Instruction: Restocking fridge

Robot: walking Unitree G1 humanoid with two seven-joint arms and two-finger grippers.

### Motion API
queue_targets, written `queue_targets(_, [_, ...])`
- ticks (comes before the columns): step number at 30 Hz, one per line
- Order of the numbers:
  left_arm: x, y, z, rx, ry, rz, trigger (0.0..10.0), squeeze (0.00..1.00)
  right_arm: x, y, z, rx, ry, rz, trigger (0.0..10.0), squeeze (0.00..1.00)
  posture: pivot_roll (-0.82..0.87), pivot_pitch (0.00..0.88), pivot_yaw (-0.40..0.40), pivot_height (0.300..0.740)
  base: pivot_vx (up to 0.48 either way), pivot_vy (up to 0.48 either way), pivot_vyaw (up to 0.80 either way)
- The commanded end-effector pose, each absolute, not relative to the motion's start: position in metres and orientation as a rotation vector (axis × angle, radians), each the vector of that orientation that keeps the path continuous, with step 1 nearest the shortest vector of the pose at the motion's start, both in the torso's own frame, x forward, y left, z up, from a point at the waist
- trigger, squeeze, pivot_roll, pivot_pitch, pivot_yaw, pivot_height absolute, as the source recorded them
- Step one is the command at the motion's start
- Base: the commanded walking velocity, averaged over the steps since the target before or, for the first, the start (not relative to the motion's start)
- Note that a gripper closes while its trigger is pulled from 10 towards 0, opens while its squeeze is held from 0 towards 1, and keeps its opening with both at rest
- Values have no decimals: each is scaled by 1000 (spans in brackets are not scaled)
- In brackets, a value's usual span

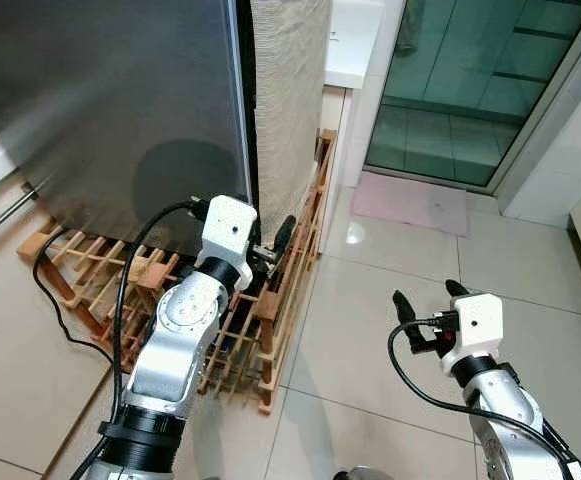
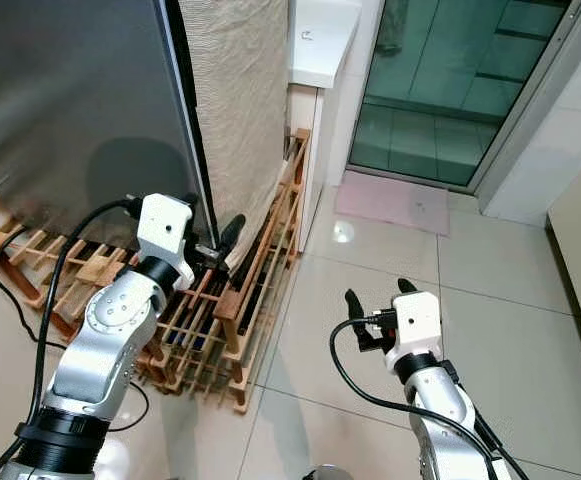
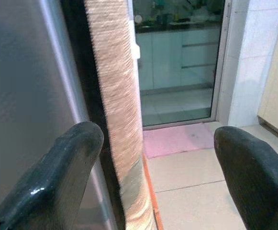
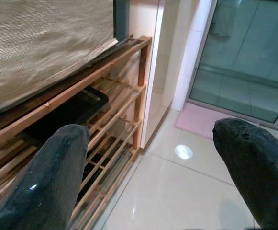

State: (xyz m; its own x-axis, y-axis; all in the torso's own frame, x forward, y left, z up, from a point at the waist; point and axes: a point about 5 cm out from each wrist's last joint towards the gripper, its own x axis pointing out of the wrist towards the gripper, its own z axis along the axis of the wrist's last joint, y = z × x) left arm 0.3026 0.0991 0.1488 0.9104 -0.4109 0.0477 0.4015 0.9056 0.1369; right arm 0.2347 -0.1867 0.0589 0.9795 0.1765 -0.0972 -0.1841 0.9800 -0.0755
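Left gripper (image 1: 270, 245) spread wide, holding nothing, fingertips at the fridge (image 1: 110, 110) door's right edge, low down, straddling the dark gap between door and the beige cloth (image 1: 288, 95) draped over the fridge side. Right gripper (image 1: 428, 300) also wide and holding nothing, hanging over bare floor tile (image 1: 370, 330), well apart from the fridge, aimed toward the wooden rack (image 1: 270, 340). Fridge door is shut; rack lies at its base, pink mat (image 1: 410, 203) sits by the glass door (image 1: 470, 80).
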Motion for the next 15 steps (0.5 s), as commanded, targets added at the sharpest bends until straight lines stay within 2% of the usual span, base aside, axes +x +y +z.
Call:
queue_targets(1, [306,94,149,144,-72,-428,10000,0,236,-185,64,-84,79,183,10000,0,-83,0,-13,731,0,0,0])
queue_targets(15, [331,86,152,181,-59,-391,10000,0,229,-186,62,-80,96,172,10000,0,-94,7,-9,731,0,0,0])
